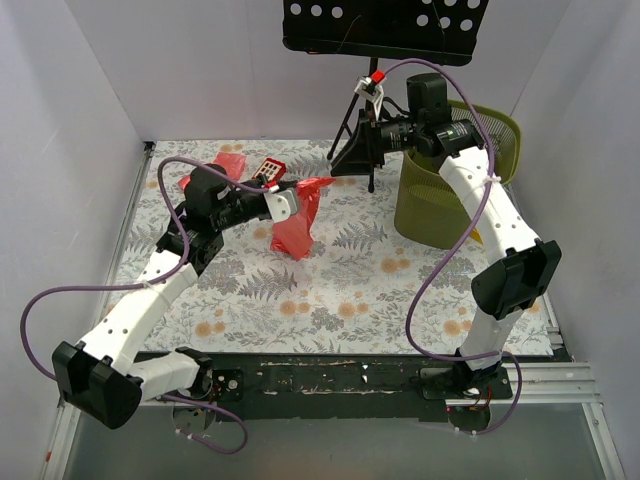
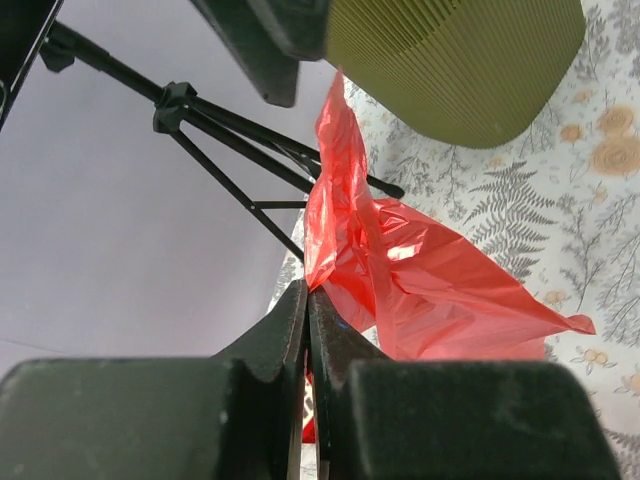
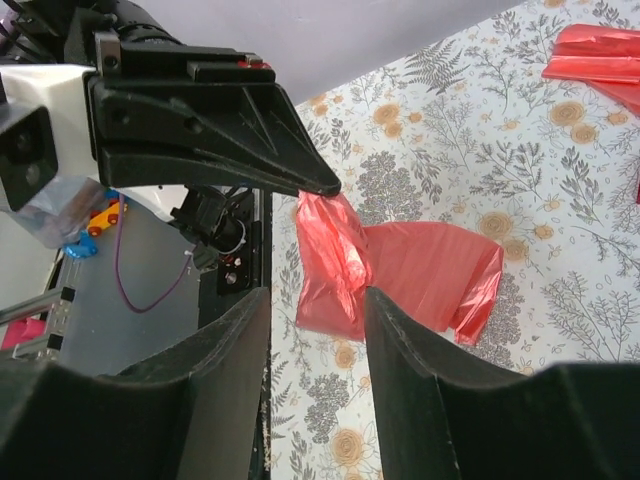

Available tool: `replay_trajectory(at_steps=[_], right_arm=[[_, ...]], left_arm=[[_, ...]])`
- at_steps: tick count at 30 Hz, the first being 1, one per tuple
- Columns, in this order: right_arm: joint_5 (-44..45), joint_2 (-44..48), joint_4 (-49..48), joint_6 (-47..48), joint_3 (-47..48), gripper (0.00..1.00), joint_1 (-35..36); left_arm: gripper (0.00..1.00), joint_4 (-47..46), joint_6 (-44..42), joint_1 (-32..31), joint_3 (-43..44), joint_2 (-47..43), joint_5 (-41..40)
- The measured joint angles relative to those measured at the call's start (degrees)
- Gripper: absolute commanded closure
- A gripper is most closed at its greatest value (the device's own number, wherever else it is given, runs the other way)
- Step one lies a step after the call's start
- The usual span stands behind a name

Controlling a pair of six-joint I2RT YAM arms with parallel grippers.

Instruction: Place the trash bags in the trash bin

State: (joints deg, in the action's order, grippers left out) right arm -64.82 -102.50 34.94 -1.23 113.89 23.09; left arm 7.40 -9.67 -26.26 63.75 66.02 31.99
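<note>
A red trash bag [image 1: 295,228] hangs from my left gripper [image 1: 306,190], which is shut on its top edge and holds it above the floral mat. In the left wrist view the jaws [image 2: 307,292] pinch the film [image 2: 420,290]. My right gripper [image 1: 336,170] is open and empty, just right of the bag's raised tip. In the right wrist view its fingers [image 3: 315,300] frame the hanging bag [image 3: 400,270] and the left gripper [image 3: 300,180]. A second red bag [image 1: 228,165] lies at the mat's back left and shows in the right wrist view [image 3: 600,55]. The olive-green trash bin [image 1: 450,195] stands at the right.
A small red box with white buttons [image 1: 270,172] lies near the second bag. A black music stand on a tripod [image 1: 365,150] stands at the back, beside the bin. White walls close in the floral mat [image 1: 330,300] on three sides.
</note>
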Motion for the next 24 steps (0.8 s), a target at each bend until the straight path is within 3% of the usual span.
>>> replay_trajectory(at_steps=[15, 24], right_arm=[[-0.3, -0.5, 1.1, 7.1, 3.7, 0.51, -1.0], [0.2, -0.5, 2.1, 9.9, 0.8, 0.50, 1.2]], left_arm=[[1.00, 1.0, -16.5, -0.2, -1.5, -0.8, 2.4], [1.00, 1.0, -19.4, -0.2, -2.3, -1.1, 3.4]])
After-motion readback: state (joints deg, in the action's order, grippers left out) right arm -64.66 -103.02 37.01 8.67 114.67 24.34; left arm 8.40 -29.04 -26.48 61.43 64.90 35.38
